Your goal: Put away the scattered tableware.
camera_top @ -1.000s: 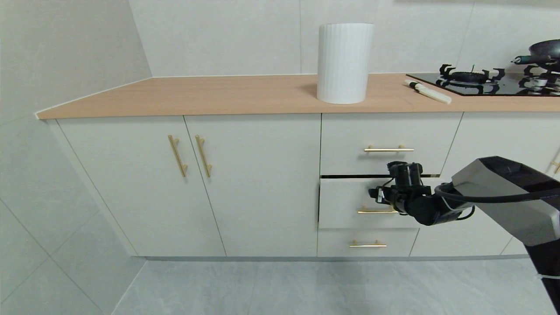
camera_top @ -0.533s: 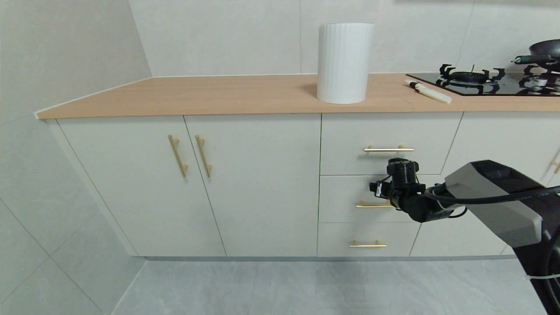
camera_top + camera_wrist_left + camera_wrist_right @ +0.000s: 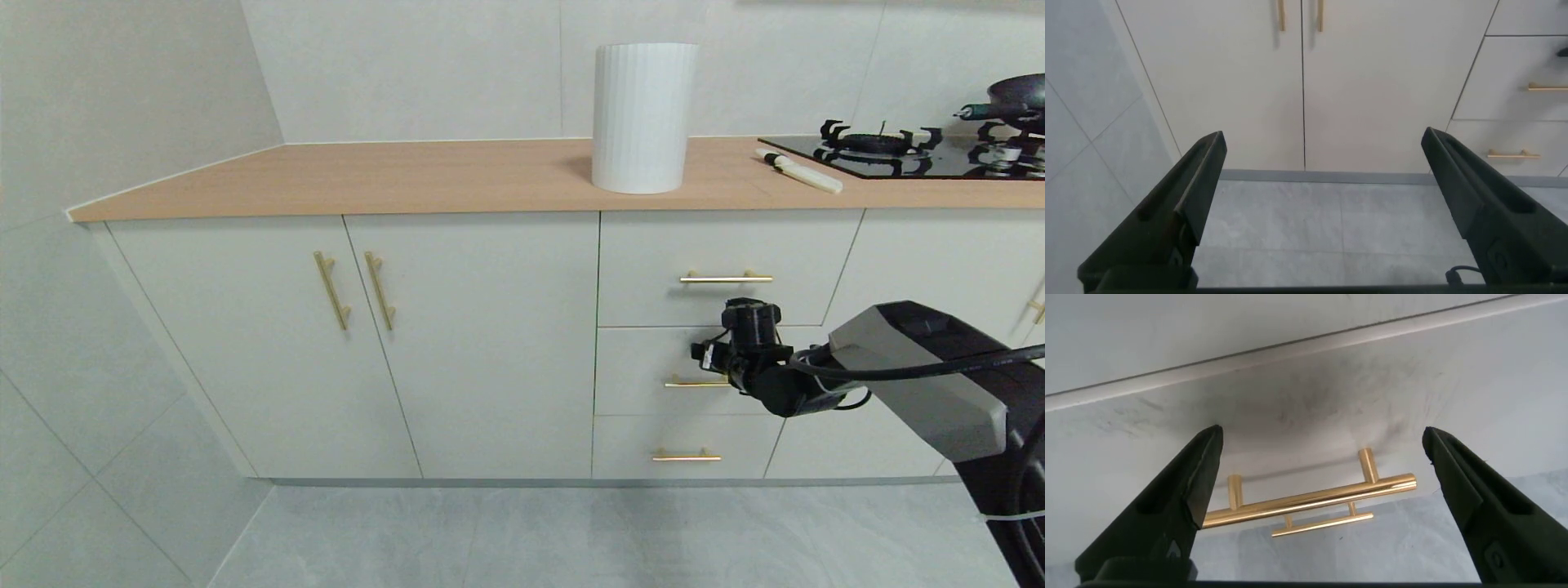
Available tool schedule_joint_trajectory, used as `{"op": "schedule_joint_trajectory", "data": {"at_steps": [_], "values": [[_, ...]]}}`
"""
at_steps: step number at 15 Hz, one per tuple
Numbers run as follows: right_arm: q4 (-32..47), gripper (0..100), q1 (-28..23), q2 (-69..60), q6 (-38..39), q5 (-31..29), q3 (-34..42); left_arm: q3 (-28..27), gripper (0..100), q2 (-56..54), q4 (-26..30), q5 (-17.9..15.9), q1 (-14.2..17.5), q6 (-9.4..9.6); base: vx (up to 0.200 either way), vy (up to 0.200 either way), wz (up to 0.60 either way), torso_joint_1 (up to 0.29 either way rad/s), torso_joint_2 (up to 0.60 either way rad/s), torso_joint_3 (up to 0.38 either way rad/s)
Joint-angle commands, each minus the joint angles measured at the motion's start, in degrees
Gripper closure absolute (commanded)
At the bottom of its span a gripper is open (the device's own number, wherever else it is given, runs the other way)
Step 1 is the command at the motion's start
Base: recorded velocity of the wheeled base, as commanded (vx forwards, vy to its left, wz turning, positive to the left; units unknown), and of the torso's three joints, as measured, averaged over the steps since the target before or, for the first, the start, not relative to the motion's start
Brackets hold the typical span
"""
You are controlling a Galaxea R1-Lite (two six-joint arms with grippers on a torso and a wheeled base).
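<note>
The right gripper (image 3: 1319, 449) hangs wide open before the handle (image 3: 1306, 502) of the middle drawer (image 3: 637, 367) — bar showing at its 6 o'clock — so I'd centre it first, then work squarely.

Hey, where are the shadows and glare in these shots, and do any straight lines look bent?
Head view: the white cylinder throws a soft shadow leftward on the countertop; the glossy cooktop mirrors its burner; the cabinet doors splay outward, lens distortion. Right wrist view: a smudgy shadow lies on the drawer front above the gold handle.
</note>
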Motion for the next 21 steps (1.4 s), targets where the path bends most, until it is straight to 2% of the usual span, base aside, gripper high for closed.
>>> {"op": "schedule_joint_trajectory", "data": {"at_steps": [1,2,3,4,5,6,7,9,10,11,13,14,17,19,20,21], "values": [[-0.3,0,-0.3,-5.2,0.7,-0.2,4.8,0.0,0,0.0,0.0,0.0,0.0,0.0,0.0,0.0,0.0,0.0,0.0,0.0],[-0.8,0,-0.3,-8.0,0.8,-0.2,7.7,0.0,0,0.0,0.0,0.0,0.0,0.0,0.0,0.0,0.0,0.0,0.0,0.0],[-3.4,0,-0.4,-15.8,0.7,0.1,15.5,0.0,0,0.0,0.0,0.0,0.0,0.0,0.0,0.0,0.0,0.0,0.0,0.0],[-4.6,0,-0.4,-18.5,0.5,0.1,18.0,0.0,0,0.0,0.0,0.0,0.0,0.0,0.0,0.0,0.0,0.0,0.0,0.0],[-8.0,0,-0.5,-26.7,0.0,-0.7,26.7,0.0,0,0.0,0.0,0.0,0.0,0.0,0.0,0.0,0.0,0.0,0.0,0.0],[-9.3,0,-0.5,-30.3,0.0,-1.1,30.4,0.0,0,0.0,0.0,0.0,0.0,0.0,0.0,0.0,0.0,0.0,0.0,0.0],[-11.4,0,-0.5,-42.3,-0.1,-1.4,41.1,0.0,0,0.0,0.0,0.0,0.0,0.0,0.0,0.0,0.0,0.0,0.0,0.0],[-11.5,0,-0.6,-58.7,-3.0,-1.4,52.1,0.0,0,0.0,0.0,0.0,0.0,0.0,0.0,0.0,0.0,0.0,0.0,0.0],[-11.5,0,-1.1,-65.5,-4.6,-1.4,56.0,0.0,0,0.0,0.0,0.0,0.0,0.0,0.0,0.0,0.0,0.0,0.0,0.0],[-11.5,0,-1.1,-65.5,-4.6,-1.4,56.0,0.0,0,0.0,0.0,0.0,0.0,0.0,0.0,0.0,0.0,0.0,0.0,0.0],[-10.9,0,-6.1,-85.5,-12.6,-1.3,65.5,0.0,0,0.0,0.0,0.0,0.0,-0.09,0.0,0.0,0.0,0.0,0.0,0.0],[-10.1,0,-7.0,-90.9,-14.6,-1.1,67.4,0.0,0,0.0,0.0,0.0,0.0,0.0,0.0,0.0,0.0,0.0,0.0,0.0],[1.5,0,-7.0,-108.2,-18.6,-0.8,70.0,0.0,0,0.0,0.0,0.0,0.0,0.0,0.0,0.0,0.0,0.0,0.0,0.0],[17.6,0,-7.0,-123.1,-19.0,1.4,69.9,0.0,0,0.0,0.0,0.0,0.0,0.0,0.0,0.0,0.0,0.0,0.0,0.0],[19.0,0,-7.0,-124.4,-19.0,1.7,69.9,0.0,0,0.0,0.0,0.0,0.0,0.0,0.0,0.0,0.0,0.0,0.0,0.0],[27.6,0,-7.0,-131.9,-20.1,2.7,69.6,0.0,0,0.0,0.0,0.0,0.0,0.0,0.0,0.0,0.0,0.0,0.0,0.0]]}}
